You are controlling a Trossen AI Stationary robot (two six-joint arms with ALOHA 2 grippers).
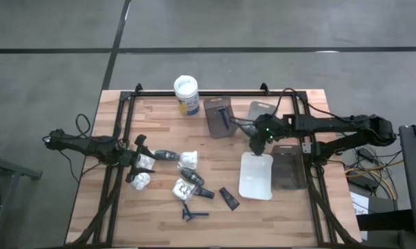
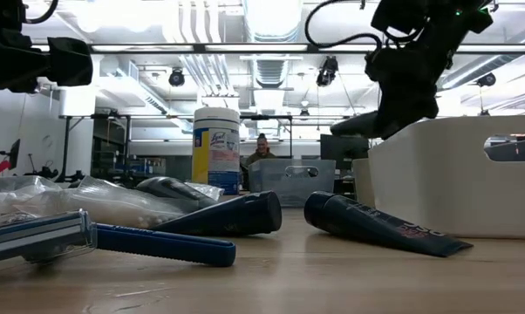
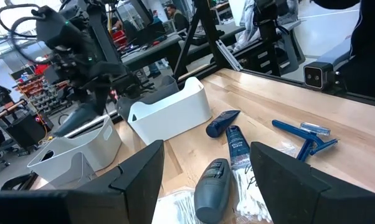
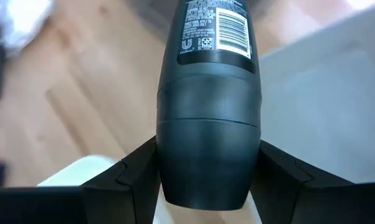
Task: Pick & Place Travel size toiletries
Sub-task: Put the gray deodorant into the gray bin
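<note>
Count on the worktop [image 1: 159,221]: four rectangular trays. One grey tray [image 1: 218,117] near the back edge holds one blue razor [image 1: 226,119]; a second grey tray [image 1: 260,111] beside it is partly hidden by the right arm; one white tray [image 1: 256,176] and one more grey tray [image 1: 289,167] lie side by side nearer the front. One white-lidded tub [image 1: 186,95] stands upright at the back.

Loose toiletries lie in a cluster left of the white tray: one blue razor [image 1: 193,213] nearest the front edge, two small black tubes [image 1: 229,198], at least two dark grey oval bottles [image 1: 192,177], and about four white lumpy packets [image 1: 180,189]; overlaps prevent an exact tally.

Right arm: reaches in from the right, its right pincer [image 1: 257,146] raised above the far end of the white tray and pointing down, clenched on one dark grey bottle [image 4: 207,124] gripped at both sides.

Left arm: extends from the left edge; the left pincer [image 1: 140,159] is part open, raised above the packets at the cluster's left end, holding nothing.
</note>
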